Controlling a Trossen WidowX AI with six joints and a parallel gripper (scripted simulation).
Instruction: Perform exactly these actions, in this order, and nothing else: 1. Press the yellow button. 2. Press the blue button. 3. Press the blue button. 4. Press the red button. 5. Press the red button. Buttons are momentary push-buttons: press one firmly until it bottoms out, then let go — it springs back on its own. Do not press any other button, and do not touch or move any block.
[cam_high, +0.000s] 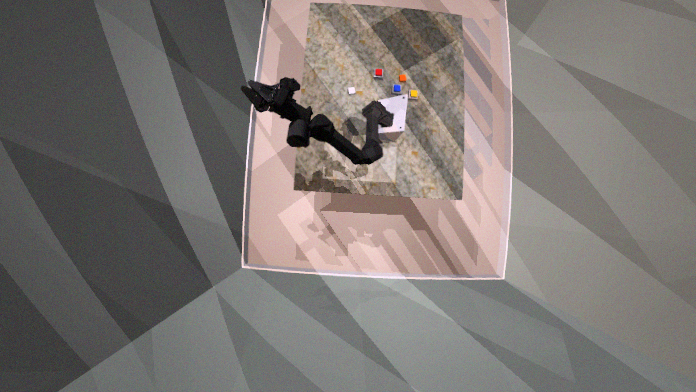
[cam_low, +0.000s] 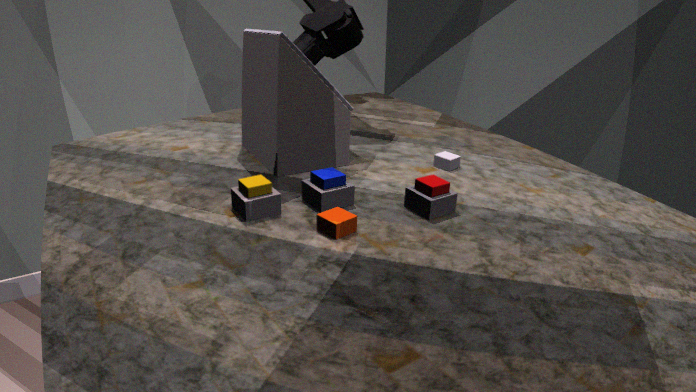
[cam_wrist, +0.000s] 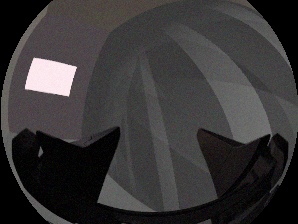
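The yellow button, the blue button and the red button each stand on a grey base, caps raised. The blue one is between the other two in the exterior view. My gripper is open and empty, its two fingers wide apart in the wrist view. It is raised past the table's left edge in the top view, far from all the buttons. The exterior view does not show the fingers.
An orange block lies close to the blue button. A white block lies beyond the red button in the exterior view. A tall grey slanted stand rises behind the yellow and blue buttons, beside the arm.
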